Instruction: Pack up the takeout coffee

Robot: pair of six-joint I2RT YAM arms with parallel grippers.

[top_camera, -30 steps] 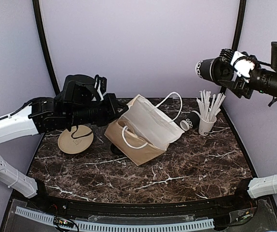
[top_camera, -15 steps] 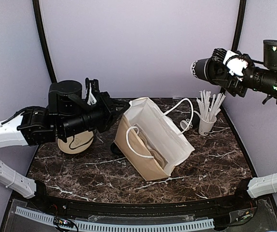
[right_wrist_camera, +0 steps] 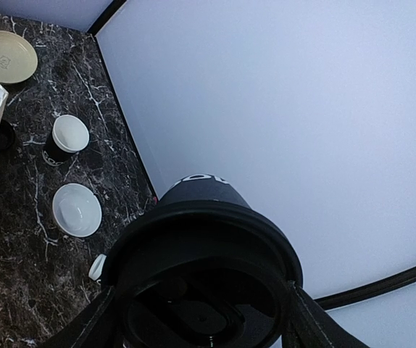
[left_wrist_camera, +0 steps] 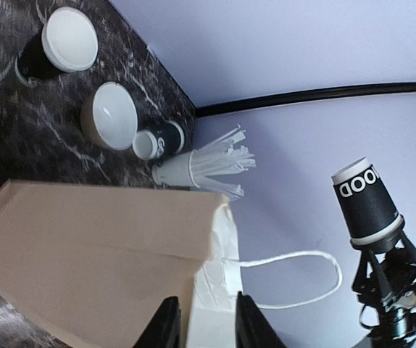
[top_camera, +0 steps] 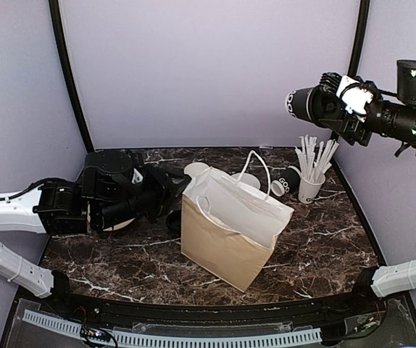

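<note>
High at the right, my right gripper (top_camera: 325, 107) (right_wrist_camera: 204, 319) is shut on a black takeout coffee cup (top_camera: 304, 105) (right_wrist_camera: 208, 239) with white lettering and a black dome lid. A brown paper bag (top_camera: 222, 235) with a white inside stands upright mid-table, mouth open. My left gripper (top_camera: 177, 194) (left_wrist_camera: 208, 326) is at the bag's left rim. Its fingers (left_wrist_camera: 166, 326) stand slightly apart with the white rim edge (left_wrist_camera: 219, 290) between them. A second black cup (top_camera: 286, 181) lies on its side by the straws. A third, lidless (top_camera: 196, 171), stands behind the bag.
A white cup of wrapped straws (top_camera: 312, 174) stands at the back right, with a low white bowl (top_camera: 246, 179) to its left. A tan plate (right_wrist_camera: 5, 56) lies at the left, mostly under my left arm. The bag's cord handles (top_camera: 255, 167) stick up.
The bag has gone from tilted and lifted to standing upright, closer to the front. My left arm has dropped lower and its jaws have parted. The right arm hardly moved.
</note>
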